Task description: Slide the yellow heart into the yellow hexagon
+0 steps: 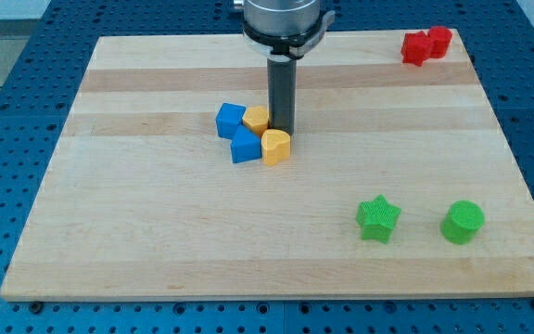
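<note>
Nearest the view's bottom, on the right half of the wooden tabletop [156, 250], stand two green pieces: a green star [377, 218] and, to its right and clearly apart from it, a green cylinder [462, 222]. Neither touches any other item.

Further up, just left of centre, four blocks sit in a tight cluster. The yellow heart [276, 146] occupies the cluster's lower right. Touching it on its left is a blue block [245, 145], shape not clearly resolved. Behind these, the yellow hexagon [257, 119] sits directly above and slightly left of the heart; the two yellow pieces appear to be in contact or very nearly so, the exact seam not being discernible. A second blue block [230, 119] adjoins the hexagon on its left.

My tip [282, 129] stands at the cluster's right edge, just beside the hexagon and immediately above the heart, seemingly touching both; actual contact cannot be confirmed. The dark rod rises vertically from there to the metal arm housing at the view's top.

No hand is fitted; the arm ends in the rod alone, so no opening state applies.

Farthest away, at the top right corner, two red blocks [425, 44] sit pressed together, shapes indistinct.
</note>
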